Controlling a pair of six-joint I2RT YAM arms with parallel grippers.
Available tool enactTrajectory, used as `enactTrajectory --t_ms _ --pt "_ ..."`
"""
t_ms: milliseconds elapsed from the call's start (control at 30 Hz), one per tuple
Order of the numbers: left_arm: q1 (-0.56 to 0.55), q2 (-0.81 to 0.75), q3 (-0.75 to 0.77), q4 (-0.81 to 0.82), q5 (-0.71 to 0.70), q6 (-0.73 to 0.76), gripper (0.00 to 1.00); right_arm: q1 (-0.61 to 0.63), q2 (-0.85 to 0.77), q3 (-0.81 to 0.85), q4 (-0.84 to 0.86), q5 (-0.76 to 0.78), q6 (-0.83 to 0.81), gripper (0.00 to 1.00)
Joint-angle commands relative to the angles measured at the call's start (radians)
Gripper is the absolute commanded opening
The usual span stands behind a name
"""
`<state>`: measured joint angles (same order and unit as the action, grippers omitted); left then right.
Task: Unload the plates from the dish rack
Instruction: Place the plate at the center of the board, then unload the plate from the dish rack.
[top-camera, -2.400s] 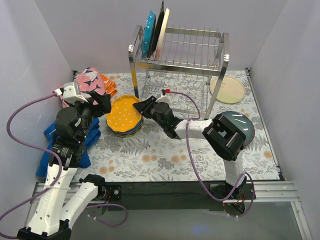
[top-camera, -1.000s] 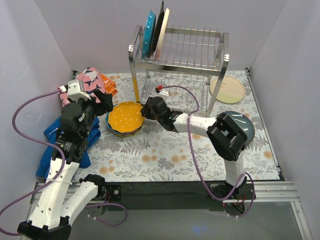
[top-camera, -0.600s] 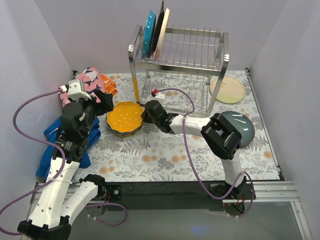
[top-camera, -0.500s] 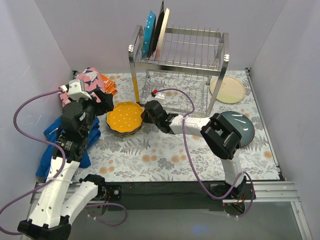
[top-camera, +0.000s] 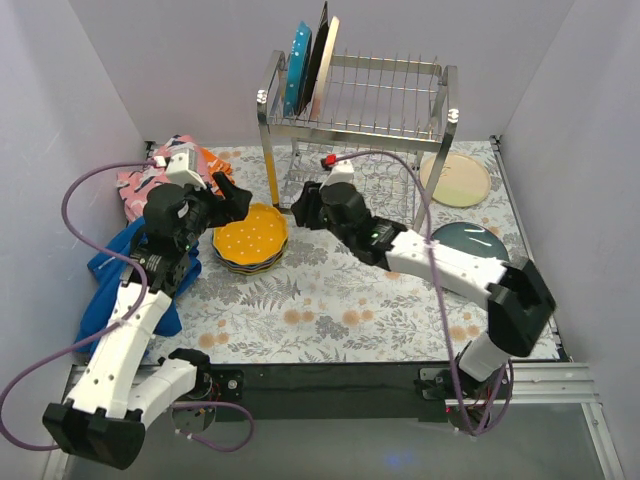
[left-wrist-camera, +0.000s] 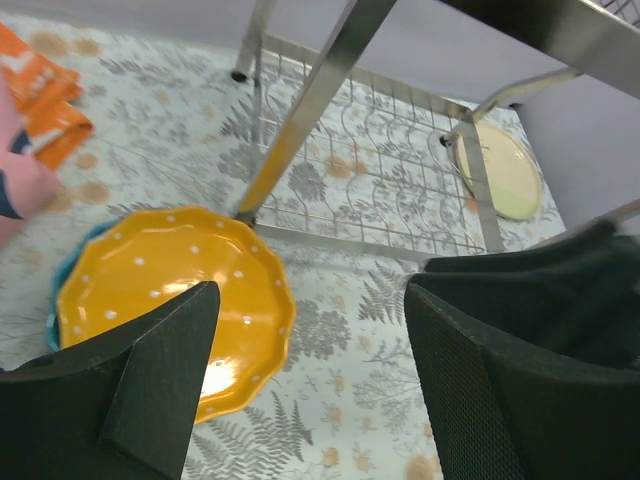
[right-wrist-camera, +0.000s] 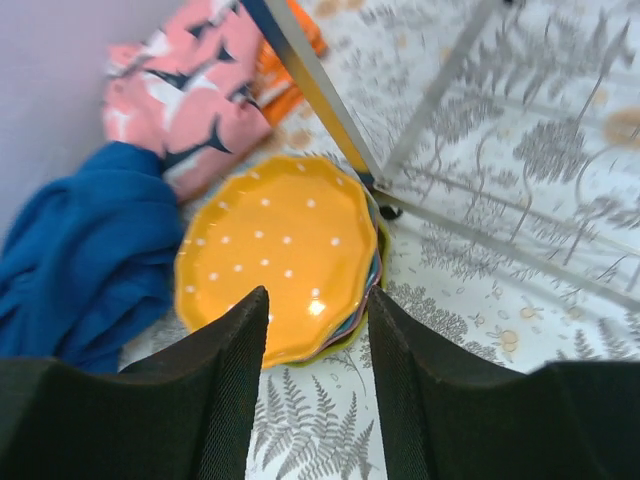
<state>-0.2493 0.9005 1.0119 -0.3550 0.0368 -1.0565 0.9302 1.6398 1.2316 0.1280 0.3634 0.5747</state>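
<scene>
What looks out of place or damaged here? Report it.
Nothing is spilled or broken. The crumpled cloths heaped at the table's left side look untidy, and the stack under the orange plate is slightly uneven, lower rims peeking out. Three plates stand in the dish rack's left end.

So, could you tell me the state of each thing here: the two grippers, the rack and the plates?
left gripper: open, empty
right gripper: open, empty
dish rack: upright, holds three plates standing at its top left end
orange plate: flat, top of a stack on the table
cream plate: flat on the table
dark plate: flat on the table
</scene>
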Motion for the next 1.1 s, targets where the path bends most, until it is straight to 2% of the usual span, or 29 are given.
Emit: enactTrajectory --t_ms 0,67,200,267,400,633,1067 --pt "0.022 0.058 0.028 0.069 0.175 -0.135 0.73 0.009 -0.211 0.072 -0.126 -0.003 -0.153 0.52" --pt "0.022 0.075 0.004 0.129 0.204 -0.231 0.72 0.009 -0.273 0.112 -0.162 0.060 -0.170 0.52" --pt "0.022 0.101 -0.070 0.336 0.218 -0.270 0.69 0.007 -0.291 0.247 -0.188 0.178 -0.229 0.54" --pt "0.022 0.113 -0.120 0.421 0.180 -0.243 0.69 -0.004 -0.255 0.323 -0.188 0.227 -0.269 0.54" --pt "0.022 0.213 -0.144 0.559 0.101 -0.151 0.69 -0.024 -0.134 0.601 -0.224 0.250 -0.337 0.55" --pt "0.019 0.343 -0.137 0.660 0.130 -0.033 0.69 -0.051 0.052 0.868 -0.249 0.325 -0.398 0.54" --pt "0.018 0.469 -0.157 0.783 0.146 -0.014 0.69 -0.148 0.207 0.945 -0.243 0.283 -0.331 0.51"
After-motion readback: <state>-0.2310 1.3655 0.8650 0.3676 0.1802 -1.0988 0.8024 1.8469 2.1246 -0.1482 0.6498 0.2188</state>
